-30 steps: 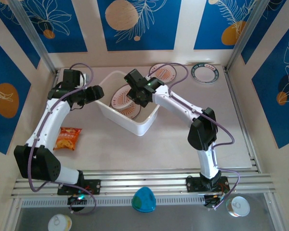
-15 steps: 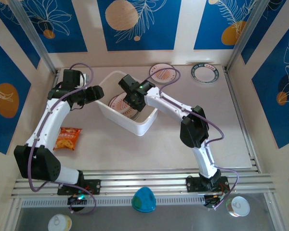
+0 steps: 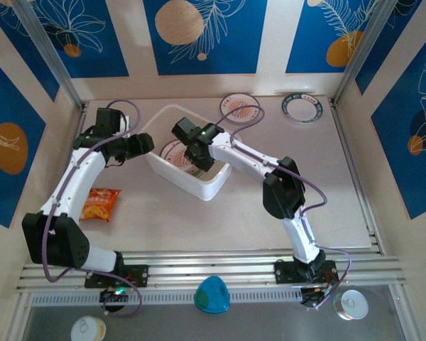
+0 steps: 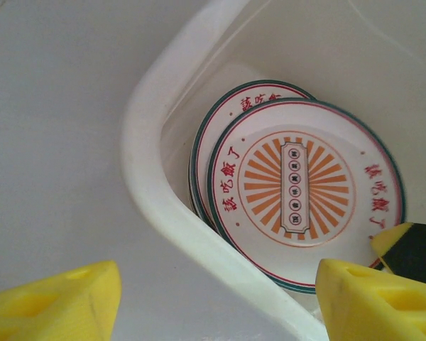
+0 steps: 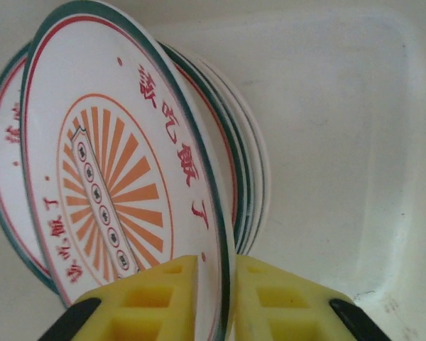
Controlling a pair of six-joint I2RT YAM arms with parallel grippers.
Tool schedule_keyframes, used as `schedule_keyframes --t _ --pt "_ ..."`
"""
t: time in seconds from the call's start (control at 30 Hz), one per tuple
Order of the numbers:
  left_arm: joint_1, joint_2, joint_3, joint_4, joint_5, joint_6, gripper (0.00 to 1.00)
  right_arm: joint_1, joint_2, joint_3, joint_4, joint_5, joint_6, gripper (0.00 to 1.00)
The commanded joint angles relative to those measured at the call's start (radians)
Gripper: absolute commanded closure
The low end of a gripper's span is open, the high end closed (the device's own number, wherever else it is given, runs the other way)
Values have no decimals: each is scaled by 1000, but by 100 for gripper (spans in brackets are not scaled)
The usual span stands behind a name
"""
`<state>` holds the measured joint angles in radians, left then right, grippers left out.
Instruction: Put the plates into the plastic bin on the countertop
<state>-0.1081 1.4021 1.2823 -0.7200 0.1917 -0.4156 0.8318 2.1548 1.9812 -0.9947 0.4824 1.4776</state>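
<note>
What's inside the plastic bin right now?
Sunburst plates lean stacked in the plastic bin, the rim of the top plate between the fingers of the right hand. It covers those beneath, so their count is unclear.

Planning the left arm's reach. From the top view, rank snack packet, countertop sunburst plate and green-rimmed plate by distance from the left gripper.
From the left gripper:
1. Snack packet, near left.
2. Sunburst plate, back centre.
3. Green-rimmed plate, back right.
</note>
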Motion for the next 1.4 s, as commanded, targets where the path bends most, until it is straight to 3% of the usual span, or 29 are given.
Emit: schedule_keyframes --t 0.0,0.43,0.63,0.93,1.13,1.37 --pt "13 -36 -8 5 26 16 27 3 13 -22 -24 -19 32 75" --pt "10 -54 -9 -3 46 -39 27 10 -70 -34 -11 -15 -22 46" --pt "-4 -63 -10 -28 39 -87 28 62 -227 -40 61 179 -252 41" --pt "-92 -45 10 -52 -32 -130 28 -15 -499 -271 225 173 -494 33" --pt "-124 -20 39 -55 -65 -140 28 -205 -648 -449 376 5 -593 35" --pt "-146 5 79 -64 -105 -135 28 -460 -611 -470 371 -248 -606 38"
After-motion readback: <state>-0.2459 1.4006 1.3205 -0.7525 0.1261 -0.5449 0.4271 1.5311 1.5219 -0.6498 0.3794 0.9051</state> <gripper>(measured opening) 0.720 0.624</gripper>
